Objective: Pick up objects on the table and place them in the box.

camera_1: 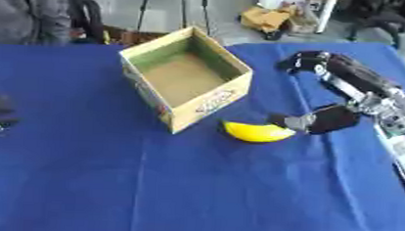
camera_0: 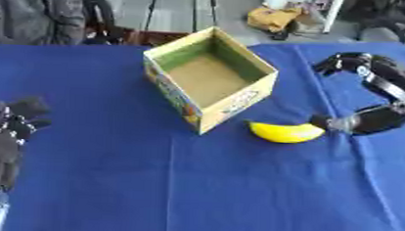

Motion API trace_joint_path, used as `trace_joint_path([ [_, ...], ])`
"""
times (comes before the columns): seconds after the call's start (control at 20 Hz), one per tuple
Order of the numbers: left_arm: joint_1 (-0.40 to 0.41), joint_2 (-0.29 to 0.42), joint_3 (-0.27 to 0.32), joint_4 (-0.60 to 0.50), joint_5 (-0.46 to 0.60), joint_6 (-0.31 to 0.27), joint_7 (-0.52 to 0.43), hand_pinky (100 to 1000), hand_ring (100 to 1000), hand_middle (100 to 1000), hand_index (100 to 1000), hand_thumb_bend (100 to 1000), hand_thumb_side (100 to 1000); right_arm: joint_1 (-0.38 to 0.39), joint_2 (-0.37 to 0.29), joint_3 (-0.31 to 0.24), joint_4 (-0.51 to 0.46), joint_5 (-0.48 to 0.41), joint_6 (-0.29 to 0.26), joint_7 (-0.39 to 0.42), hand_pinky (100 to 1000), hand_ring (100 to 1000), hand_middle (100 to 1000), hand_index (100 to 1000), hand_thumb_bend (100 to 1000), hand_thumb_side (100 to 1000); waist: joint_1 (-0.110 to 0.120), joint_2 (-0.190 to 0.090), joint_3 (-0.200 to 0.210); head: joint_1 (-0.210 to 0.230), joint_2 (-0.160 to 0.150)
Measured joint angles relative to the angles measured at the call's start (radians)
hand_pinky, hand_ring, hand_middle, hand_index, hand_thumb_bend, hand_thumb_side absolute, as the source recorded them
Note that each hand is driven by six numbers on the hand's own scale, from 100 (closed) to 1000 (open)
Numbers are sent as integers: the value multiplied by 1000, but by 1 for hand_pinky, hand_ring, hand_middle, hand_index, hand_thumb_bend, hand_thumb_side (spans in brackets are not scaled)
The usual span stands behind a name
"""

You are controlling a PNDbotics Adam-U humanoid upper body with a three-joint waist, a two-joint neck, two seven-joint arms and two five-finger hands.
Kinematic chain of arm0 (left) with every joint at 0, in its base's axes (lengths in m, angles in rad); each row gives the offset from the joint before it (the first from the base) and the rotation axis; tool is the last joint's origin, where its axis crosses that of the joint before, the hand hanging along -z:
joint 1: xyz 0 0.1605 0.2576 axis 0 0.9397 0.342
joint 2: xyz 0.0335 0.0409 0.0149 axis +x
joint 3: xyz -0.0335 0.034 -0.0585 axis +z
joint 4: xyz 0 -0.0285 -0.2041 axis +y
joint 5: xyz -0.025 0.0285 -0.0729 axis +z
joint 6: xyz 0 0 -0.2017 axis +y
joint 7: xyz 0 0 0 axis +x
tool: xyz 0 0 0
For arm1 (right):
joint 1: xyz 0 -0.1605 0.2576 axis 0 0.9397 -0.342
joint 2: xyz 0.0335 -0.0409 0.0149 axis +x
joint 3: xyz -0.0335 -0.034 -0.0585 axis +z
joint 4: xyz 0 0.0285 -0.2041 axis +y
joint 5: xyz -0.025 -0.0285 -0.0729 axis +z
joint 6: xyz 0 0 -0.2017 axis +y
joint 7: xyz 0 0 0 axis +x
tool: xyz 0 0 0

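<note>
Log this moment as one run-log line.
right hand: open, thumb at yellow banana | banana: on blue tablecloth | open cardboard box: empty | left hand: idle

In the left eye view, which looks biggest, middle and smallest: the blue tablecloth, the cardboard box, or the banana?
Largest to smallest as they look:
1. Blue tablecloth, which fills most of the view.
2. Cardboard box, open-topped.
3. Banana, lying beside the box by the right hand.

Blue tablecloth [camera_0: 194, 185] all over the table. Grey floor [camera_0: 172, 8] past the far edge at 12 o'clock. Crumpled yellow-brown thing [camera_0: 273, 17] on that floor, at 1 o'clock. Grey cloth [camera_0: 35, 12] at 11 o'clock.
</note>
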Motion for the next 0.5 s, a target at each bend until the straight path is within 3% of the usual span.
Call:
trace_joint_path([
  [0.5,0,0,0,0,0,0,0,760,783,755,672,438,1000,-11,4,13,20,0,-7,11,800,747,759,869,516,611,0,0,0,-1,0],
])
